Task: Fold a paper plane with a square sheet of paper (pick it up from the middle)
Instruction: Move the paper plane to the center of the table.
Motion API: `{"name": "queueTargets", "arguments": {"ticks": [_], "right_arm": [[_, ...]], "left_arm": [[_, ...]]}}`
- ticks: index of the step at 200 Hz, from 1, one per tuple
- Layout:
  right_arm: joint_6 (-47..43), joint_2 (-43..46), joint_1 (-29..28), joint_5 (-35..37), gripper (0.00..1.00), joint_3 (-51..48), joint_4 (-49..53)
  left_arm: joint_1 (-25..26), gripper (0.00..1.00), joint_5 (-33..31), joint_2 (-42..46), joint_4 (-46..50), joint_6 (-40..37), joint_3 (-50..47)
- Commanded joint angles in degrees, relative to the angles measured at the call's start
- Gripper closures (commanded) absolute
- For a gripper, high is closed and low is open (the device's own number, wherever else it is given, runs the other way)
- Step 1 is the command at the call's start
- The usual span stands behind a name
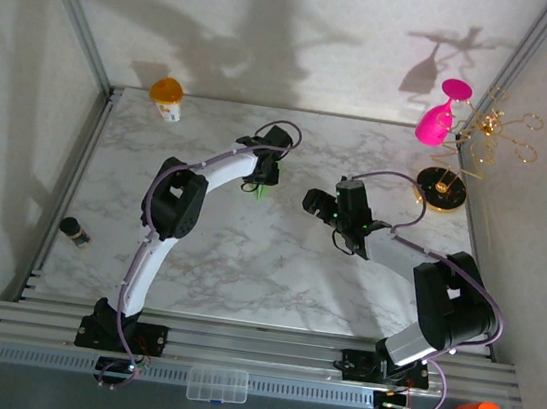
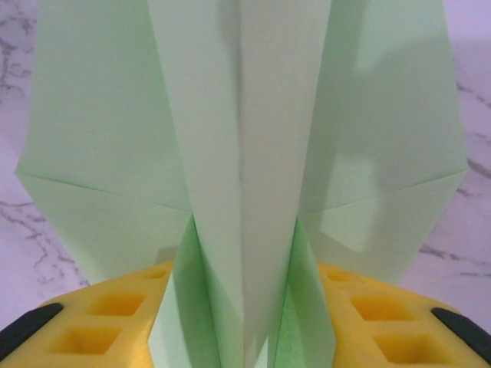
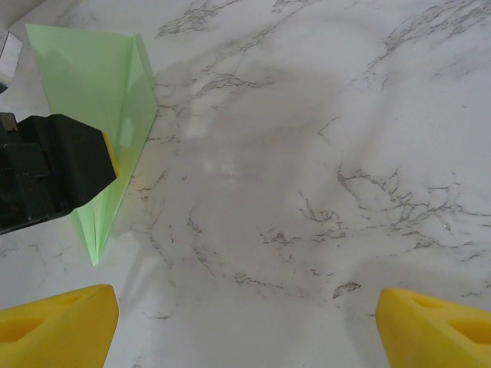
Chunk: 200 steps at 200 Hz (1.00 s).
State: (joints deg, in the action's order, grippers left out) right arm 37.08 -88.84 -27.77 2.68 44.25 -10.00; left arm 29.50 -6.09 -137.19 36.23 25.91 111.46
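The paper plane [image 2: 245, 153] is looking finished: pale green, centre ridge running straight up the left wrist view, wings spreading flat on both sides. It is sitting at the middle of the marble table [image 3: 345, 115], slightly to the far side, with its keel tucked into the left gripper [image 2: 245, 330]. Those yellow fingers [image 2: 123, 314] are standing narrow, hard against the folded layers. Whether they are actually pinching or only flanking the paper, I cannot tell.

Across the way, the right gripper [image 3: 245, 322] is hanging low over bare marble, jaws spread wide, nothing between them.

This reads as the set-down. To do it well, the jaws need to part evenly so neither pad drags a wing, then lift straight up off the ridge. The right arm is best keeping its distance.

Writing? None to read: the paper is plain, and the orange-lidded jar [image 1: 167, 97] at the far edge is too small to make out.
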Motion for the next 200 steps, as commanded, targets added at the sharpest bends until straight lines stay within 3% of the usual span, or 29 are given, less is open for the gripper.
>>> {"name": "queueTargets", "arguments": {"ticks": [1, 83, 200], "right_arm": [[0.71, -0.46, -0.05, -0.63, 0.12, 1.54, -0.1], [1.0, -0.36, -0.03, -0.57, 0.12, 1.81, 0.0], [0.79, 1.09, -0.01, -0.11, 0.08, 2.8, 0.62]], "left_arm": [[-0.58, 0.57, 0.4, -4.35, 1.39, -0.79, -0.45], [-0.58, 0.62, 2.28, -2.11, 0.37, -0.22, -0.86], [-0.52, 0.49, -3.26, 12.29, -1.75, 4.06, -1.24]]}}
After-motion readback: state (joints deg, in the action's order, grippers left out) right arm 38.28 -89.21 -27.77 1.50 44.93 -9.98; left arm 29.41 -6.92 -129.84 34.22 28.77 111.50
